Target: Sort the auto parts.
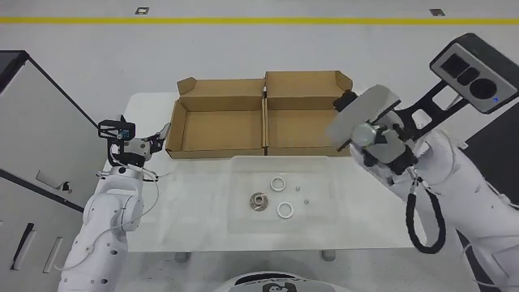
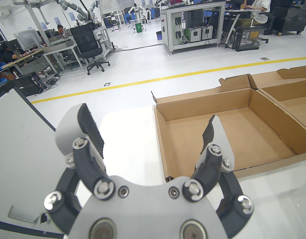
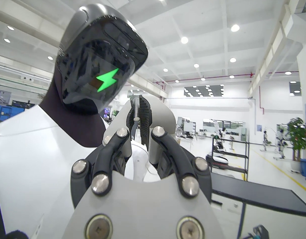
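Note:
Two white rings (image 1: 278, 183) (image 1: 285, 209), a metal hub (image 1: 258, 202) and small bits (image 1: 306, 201) lie on a pale mat (image 1: 340, 211) mid-table. Behind them stand two open cardboard boxes side by side, the left box (image 1: 219, 130) (image 2: 267, 125) and the right box (image 1: 304, 126). My left gripper (image 2: 148, 115) (image 1: 158, 138) is open, with nothing between its fingers, at the left box's near-left corner. My right gripper (image 3: 139, 111) (image 1: 362, 118) is raised over the right box's right end, pointing upward, shut on a small threaded metal part (image 3: 136, 111).
The white table (image 1: 203, 211) has free surface left of the mat. A grey slanted panel (image 1: 40, 122) stands off the table's left side. Both boxes have flaps folded outward along their far edges.

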